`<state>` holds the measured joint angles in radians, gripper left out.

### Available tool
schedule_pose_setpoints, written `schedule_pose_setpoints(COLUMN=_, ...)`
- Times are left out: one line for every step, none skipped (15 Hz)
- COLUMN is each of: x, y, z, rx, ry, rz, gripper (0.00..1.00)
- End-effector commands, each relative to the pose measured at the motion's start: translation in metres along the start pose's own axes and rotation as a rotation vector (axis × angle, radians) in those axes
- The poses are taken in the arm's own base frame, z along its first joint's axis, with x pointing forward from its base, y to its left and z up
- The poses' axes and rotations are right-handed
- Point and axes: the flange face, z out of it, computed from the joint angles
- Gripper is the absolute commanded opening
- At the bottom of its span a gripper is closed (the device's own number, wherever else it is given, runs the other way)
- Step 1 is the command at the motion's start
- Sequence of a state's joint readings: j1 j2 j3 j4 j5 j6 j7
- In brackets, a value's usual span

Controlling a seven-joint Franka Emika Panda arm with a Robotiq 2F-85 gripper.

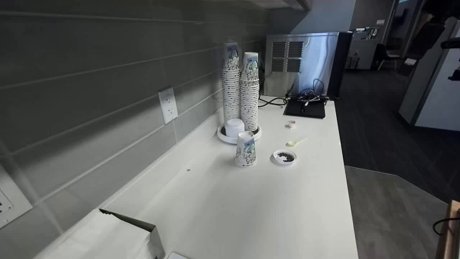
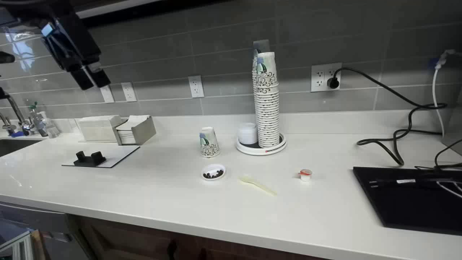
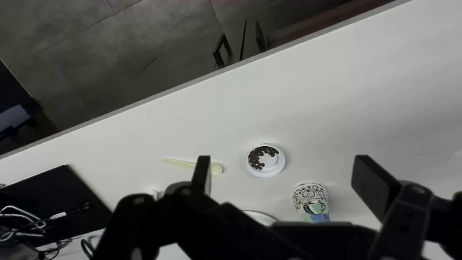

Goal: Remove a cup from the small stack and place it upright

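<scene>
Black two-fingered tool [image 3: 283, 173]: spread wide, high above the white tabletop [image 2: 162, 200].
Small stack of tapered white paper cups [image 2: 209, 142]: blue-green printed, rims down on the tabletop, near a round white tray [image 1: 227, 139]; how many nest, we cannot tell.
Tall white paper-cup columns [image 1: 249, 100]: two, on that tray.

The gripper [image 2: 92, 77] is predominantly black, its boxy housing [image 2: 77, 43] marked by a small pale-blue patch [image 2: 47, 29] whose nature cannot be determined. In the wrist view, the pads [image 3: 371, 187] are flat and rectangular, one dark grey, the other showing a pale grey face. The links [image 3: 404, 227] are dark and angular, joined at rounded pivots [image 3: 418, 195] with lighter screw heads [image 3: 139, 200].
</scene>
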<state>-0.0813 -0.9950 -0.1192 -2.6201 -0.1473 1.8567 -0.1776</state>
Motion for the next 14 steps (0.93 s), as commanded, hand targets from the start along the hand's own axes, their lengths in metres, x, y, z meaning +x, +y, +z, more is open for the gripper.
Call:
schedule_pose_setpoints(x=0.0, y=0.0, z=-0.001, rx=0.0, ry=-0.001, rz=0.0, gripper=1.0)
schedule_pose_setpoints(x=0.0, y=0.0, z=-0.001, rx=0.0, ry=-0.001, rz=0.0, gripper=1.0)
schedule_pose_setpoints(x=0.0, y=0.0, z=-0.001, rx=0.0, ry=-0.001, rz=0.0, gripper=1.0)
schedule_pose_setpoints(x=0.0, y=0.0, z=-0.001, rx=0.0, ry=-0.001, rz=0.0, gripper=1.0)
schedule_pose_setpoints(x=0.0, y=0.0, z=-0.001, rx=0.0, ry=-0.001, rz=0.0, gripper=1.0)
schedule_pose_setpoints(x=0.0, y=0.0, z=-0.001, rx=0.0, ry=-0.001, rz=0.0, gripper=1.0)
schedule_pose_setpoints(x=0.0, y=0.0, z=-0.001, rx=0.0, ry=-0.001, rz=0.0, gripper=1.0)
schedule_pose_setpoints(x=0.0, y=0.0, z=-0.001, rx=0.0, ry=-0.001, rz=0.0, gripper=1.0)
schedule_pose_setpoints(x=0.0, y=0.0, z=-0.001, rx=0.0, ry=-0.001, rz=0.0, gripper=1.0)
schedule_pose_setpoints(x=0.0, y=0.0, z=-0.001, rx=0.0, ry=-0.001, rz=0.0, gripper=1.0)
schedule_pose_setpoints(x=0.0, y=0.0, z=-0.001, rx=0.0, ry=-0.001, rz=0.0, gripper=1.0)
schedule_pose_setpoints(x=0.0, y=0.0, z=-0.001, rx=0.0, ry=-0.001, rz=0.0, gripper=1.0)
schedule_pose_setpoints(x=0.0, y=0.0, z=-0.001, rx=0.0, ry=-0.001, rz=0.0, gripper=1.0)
schedule_pose_setpoints(x=0.011, y=-0.004, z=0.003, rx=-0.019, ry=0.011, rz=-0.031, gripper=1.0)
